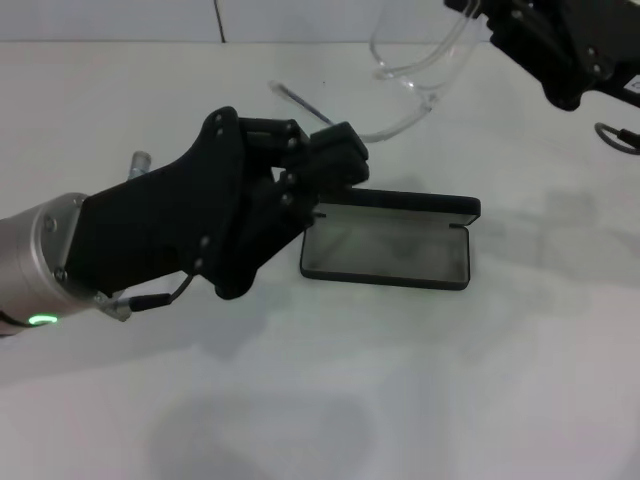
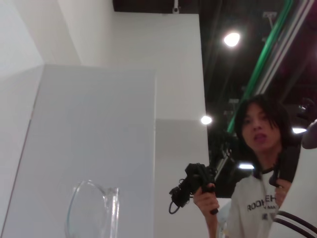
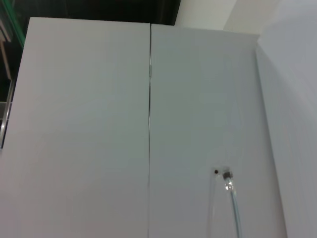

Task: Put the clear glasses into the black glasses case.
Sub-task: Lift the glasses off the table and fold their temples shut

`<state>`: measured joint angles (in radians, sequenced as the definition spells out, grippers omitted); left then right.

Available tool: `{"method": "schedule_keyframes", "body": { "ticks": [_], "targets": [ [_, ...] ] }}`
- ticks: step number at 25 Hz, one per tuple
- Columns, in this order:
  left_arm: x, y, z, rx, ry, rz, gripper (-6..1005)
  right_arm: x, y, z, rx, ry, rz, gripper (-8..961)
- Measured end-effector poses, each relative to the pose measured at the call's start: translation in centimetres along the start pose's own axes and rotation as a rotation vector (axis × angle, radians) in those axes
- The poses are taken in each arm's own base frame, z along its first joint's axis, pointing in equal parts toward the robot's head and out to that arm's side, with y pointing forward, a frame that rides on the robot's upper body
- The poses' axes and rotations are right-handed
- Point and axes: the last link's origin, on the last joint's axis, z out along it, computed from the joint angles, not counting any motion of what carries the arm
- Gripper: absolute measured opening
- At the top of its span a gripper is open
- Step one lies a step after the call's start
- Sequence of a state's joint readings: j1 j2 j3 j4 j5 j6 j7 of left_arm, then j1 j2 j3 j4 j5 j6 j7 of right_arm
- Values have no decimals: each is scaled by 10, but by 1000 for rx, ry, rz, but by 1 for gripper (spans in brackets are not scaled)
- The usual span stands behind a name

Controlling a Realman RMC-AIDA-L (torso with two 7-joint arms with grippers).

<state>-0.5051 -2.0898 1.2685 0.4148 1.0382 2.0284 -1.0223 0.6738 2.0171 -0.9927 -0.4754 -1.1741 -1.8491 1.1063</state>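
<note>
Lying open on white table (image 1: 420, 380): black case (image 1: 390, 250), grey lining up, lid edge toward far side. Left tool (image 1: 335, 165) hovers at case's near-left corner, fingers nearly closed, gripping a thin part of the glasses. Glasses (image 1: 420, 70) lifted above table beyond case, one arm held at right tool (image 1: 480, 12), top right; its fingers nearly closed.

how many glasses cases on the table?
1. The black glasses case lies open at the table's centre, the left gripper at its left end. The arm may hide something behind it.
</note>
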Motion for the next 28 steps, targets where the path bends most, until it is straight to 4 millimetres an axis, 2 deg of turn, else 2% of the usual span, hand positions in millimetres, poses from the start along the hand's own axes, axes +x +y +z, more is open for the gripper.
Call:
{"method": "schedule_keyframes", "body": {
  "ticks": [13, 28],
  "targets": [
    [0, -4, -6, 81, 55, -42, 66, 18, 2, 20, -72, 116, 35, 84],
    [-3, -1, -9, 83, 41, -55, 67, 18, 0, 25, -77, 126, 22, 83]
  ]
}}
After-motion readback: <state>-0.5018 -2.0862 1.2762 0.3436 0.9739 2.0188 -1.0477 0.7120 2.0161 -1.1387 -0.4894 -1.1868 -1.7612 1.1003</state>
